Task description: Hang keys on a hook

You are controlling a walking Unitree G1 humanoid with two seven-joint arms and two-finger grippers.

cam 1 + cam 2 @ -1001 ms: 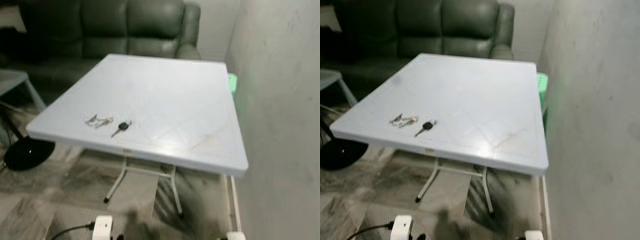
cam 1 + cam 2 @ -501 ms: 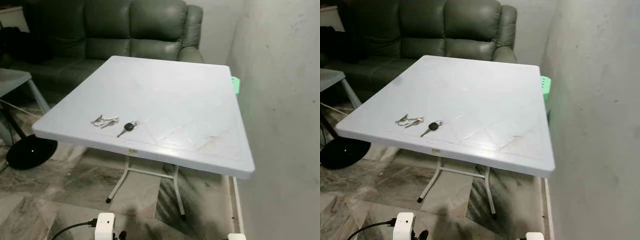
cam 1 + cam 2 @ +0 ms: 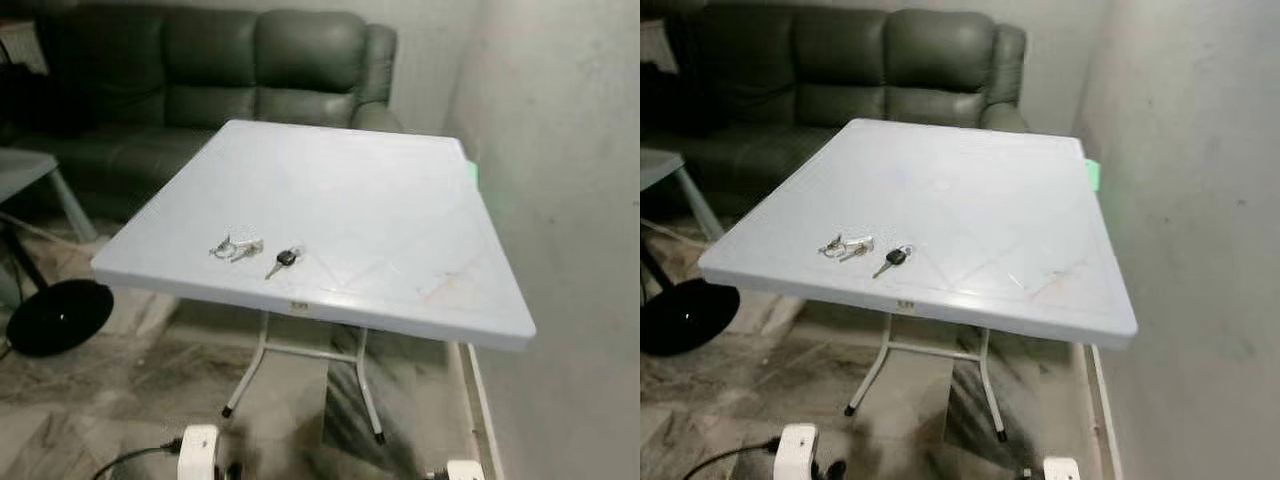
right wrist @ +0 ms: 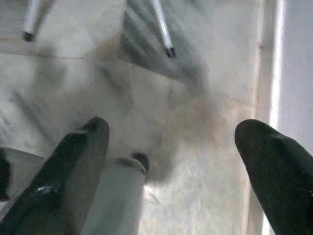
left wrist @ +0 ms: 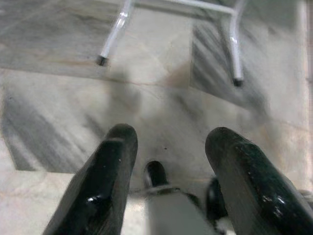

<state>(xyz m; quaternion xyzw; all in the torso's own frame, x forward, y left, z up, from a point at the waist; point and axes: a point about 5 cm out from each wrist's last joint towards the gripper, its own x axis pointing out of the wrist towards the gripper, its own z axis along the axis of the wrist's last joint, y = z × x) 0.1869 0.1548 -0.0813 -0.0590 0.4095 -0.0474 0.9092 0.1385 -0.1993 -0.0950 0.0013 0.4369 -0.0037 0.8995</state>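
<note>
A bunch of silver keys (image 3: 236, 247) and a black-headed key (image 3: 282, 260) lie near the front left edge of a white folding table (image 3: 380, 200). The same keys (image 3: 848, 245) also lie at the table's front in the right eye view. My left gripper (image 5: 168, 147) hangs low over the marble floor, open and holding nothing. My right gripper (image 4: 171, 142) also hangs over the floor, wide open with nothing between its fingers. No hook can be made out.
A dark green sofa (image 3: 230, 70) stands behind the table. A plain wall (image 3: 570, 180) runs along the right. A black round base (image 3: 55, 315) sits on the floor at the left, beside a small grey table (image 3: 30, 170). The table's white legs (image 5: 115, 32) stand ahead.
The whole picture has shifted: the camera moved, so the table and keys now sit further right in view. The keys lie where they were on the table.
</note>
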